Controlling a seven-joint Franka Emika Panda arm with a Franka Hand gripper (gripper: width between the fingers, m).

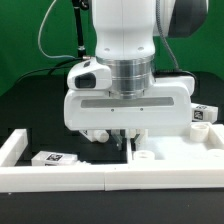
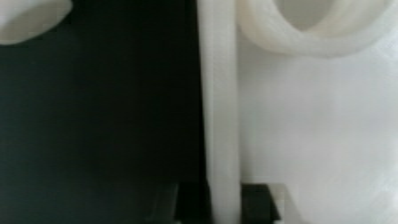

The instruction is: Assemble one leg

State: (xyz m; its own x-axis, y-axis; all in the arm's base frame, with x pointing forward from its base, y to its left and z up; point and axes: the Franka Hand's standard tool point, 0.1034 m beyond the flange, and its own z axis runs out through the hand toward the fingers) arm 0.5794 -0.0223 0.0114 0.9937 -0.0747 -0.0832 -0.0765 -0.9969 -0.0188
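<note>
Although the task is to fit one leg, the jaws are engaged not with a leg but with the tabletop panel (image 1: 185, 150), the large white slab lying on the dark worktop (image 1: 100, 152) toward the exterior view's right. The arm's hand sits low over the panel's left edge. The likely reason, as a judgement, is that the panel must be gripped and positioned or steadied before a leg can be driven into it. A round socket (image 1: 143, 155) stands just beside the held edge and looks like the seat for that leg. The leg (image 1: 50, 158) itself, a white piece carrying marker tags, lies loose on the worktop at the exterior view's left, well apart from the panel and inside the white border wall (image 1: 60, 182). A second tagged piece (image 1: 203, 113) rests on the worktop behind the panel, at the far right. The exterior view gives this layout and shows the fingertips below the hand's body, at the panel's edge. The wrist view shows the grip closer: two dark fingertips (image 2: 175, 203) flank the panel's thin edge, one over the bare worktop (image 2: 89, 120) and one over the panel (image 2: 320, 130), with no gap visible on either side, so the jaws appear clamped on that edge. It also shows the socket (image 2: 338, 30) open and empty, with no leg seated.
</note>
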